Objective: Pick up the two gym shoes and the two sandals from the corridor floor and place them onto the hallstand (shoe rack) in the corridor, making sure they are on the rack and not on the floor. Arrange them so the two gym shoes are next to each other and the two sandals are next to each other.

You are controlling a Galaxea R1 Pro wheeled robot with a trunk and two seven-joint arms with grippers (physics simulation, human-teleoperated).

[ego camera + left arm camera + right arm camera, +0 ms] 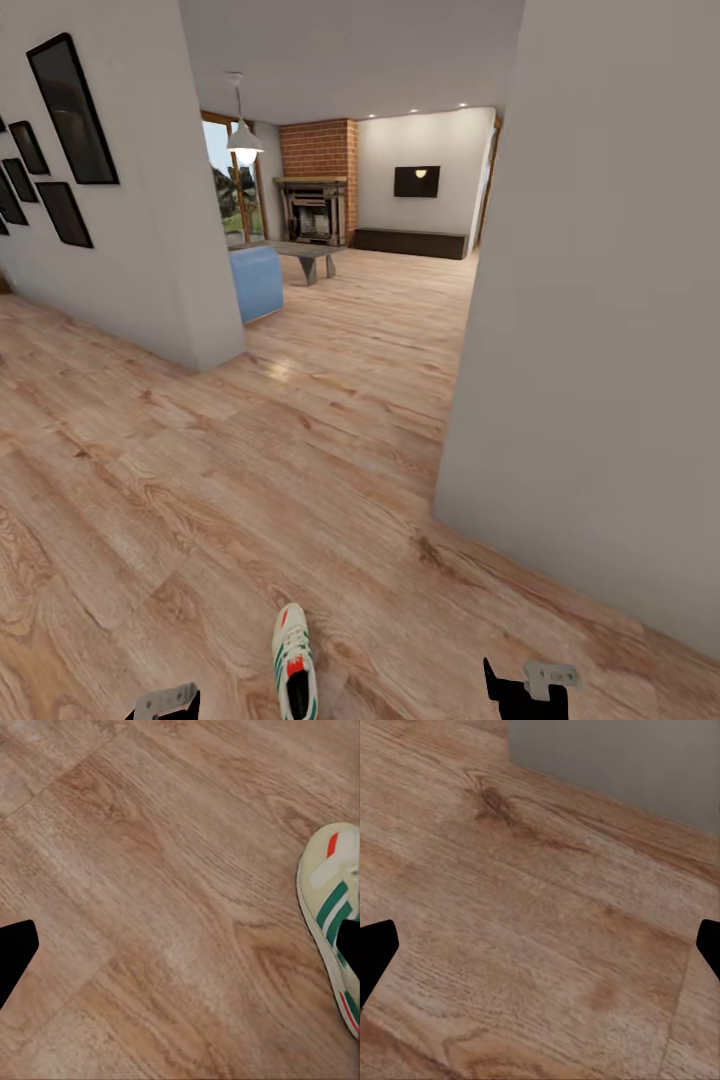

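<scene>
One white gym shoe [295, 665] with green stripes and a red-orange tongue label lies on the wood-plank corridor floor [250, 480], close in front of me. My left gripper [163, 703] hangs to its left, open over bare floor. In the left wrist view that gym shoe [330, 911] lies beside one black fingertip [349, 945], and nothing sits between the left gripper's [180, 952] fingers. My right gripper [528, 690] is to the right of the shoe, open [540, 949] above floor near a wall base. The second gym shoe, the sandals and the hallstand are out of view.
A grey wall [600, 350] rises close on the right. A wall corner [200, 300] with dark picture frames [70, 110] stands on the left. Between them the floor opens toward a room with a blue armchair [257, 282], a low table [305, 255] and a brick fireplace [315, 205].
</scene>
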